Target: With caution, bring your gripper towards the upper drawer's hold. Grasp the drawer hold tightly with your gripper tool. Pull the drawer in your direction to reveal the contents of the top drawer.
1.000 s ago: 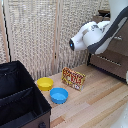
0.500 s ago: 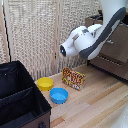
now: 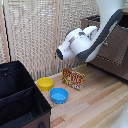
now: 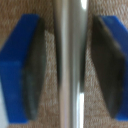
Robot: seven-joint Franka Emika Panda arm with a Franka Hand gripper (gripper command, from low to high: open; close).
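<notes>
Gripper point(image 4: 64, 65) jaws apart, blue-tipped fingers point(image 4: 22, 67) straddling drawer hold point(image 4: 69, 60), already letting go; upper drawer point(image 3: 116, 45) pulled open.

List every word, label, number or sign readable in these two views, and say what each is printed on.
Red and yellow box standing on the wooden surface, exterior view: it carries print, too blurred to read.
Yellow bowl, blue bowl, black bin, brown dresser: no text visible.
Wrist view, silvery drawer hold between the blue-tipped fingers: no markings.
So nothing can be quoted.
</notes>
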